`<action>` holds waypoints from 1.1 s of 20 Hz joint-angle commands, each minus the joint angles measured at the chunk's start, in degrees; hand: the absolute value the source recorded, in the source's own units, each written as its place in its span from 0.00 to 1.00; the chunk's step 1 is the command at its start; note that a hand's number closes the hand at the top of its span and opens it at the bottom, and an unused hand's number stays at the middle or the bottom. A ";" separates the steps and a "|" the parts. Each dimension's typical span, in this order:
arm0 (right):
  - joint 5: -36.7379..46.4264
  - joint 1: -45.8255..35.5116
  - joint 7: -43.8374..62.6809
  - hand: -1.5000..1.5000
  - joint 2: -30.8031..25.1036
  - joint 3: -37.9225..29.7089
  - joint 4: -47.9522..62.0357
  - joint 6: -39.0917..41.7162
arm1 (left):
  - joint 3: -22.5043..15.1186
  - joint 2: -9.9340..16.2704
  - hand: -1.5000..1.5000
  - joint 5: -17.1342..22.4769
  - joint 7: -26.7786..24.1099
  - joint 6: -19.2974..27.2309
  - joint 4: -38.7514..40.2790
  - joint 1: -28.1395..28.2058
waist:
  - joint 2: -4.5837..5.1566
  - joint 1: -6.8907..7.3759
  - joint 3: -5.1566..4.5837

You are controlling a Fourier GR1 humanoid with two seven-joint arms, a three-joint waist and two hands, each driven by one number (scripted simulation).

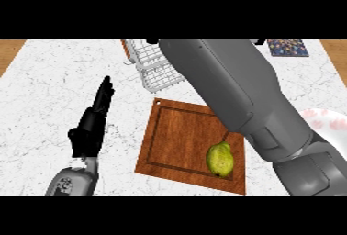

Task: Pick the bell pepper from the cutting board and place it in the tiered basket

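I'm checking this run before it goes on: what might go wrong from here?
The right forearm stretches over the wire basket while a green pear lies on the cutting board. The right hand is out of sight, so its position cannot be checked. Pulling back, the forearm could knock the pear.
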 commanded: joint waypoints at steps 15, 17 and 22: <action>-8.11 4.85 -2.50 0.00 -5.83 -17.32 -2.89 -20.00 | 1.03 0.53 0.50 0.00 -3.71 -0.71 0.78 3.50 | -0.59 -1.44 0.05; -11.13 8.53 -2.77 0.00 -10.60 -19.85 -6.87 -15.89 | 0.32 -1.42 0.50 -0.29 -2.14 0.97 0.01 3.94 | -0.99 -2.58 0.12; -16.39 19.48 -3.51 0.00 -13.15 -24.12 -18.44 -16.15 | 4.66 2.73 0.50 2.38 -0.24 -1.94 -0.65 1.84 | -1.22 -3.46 0.15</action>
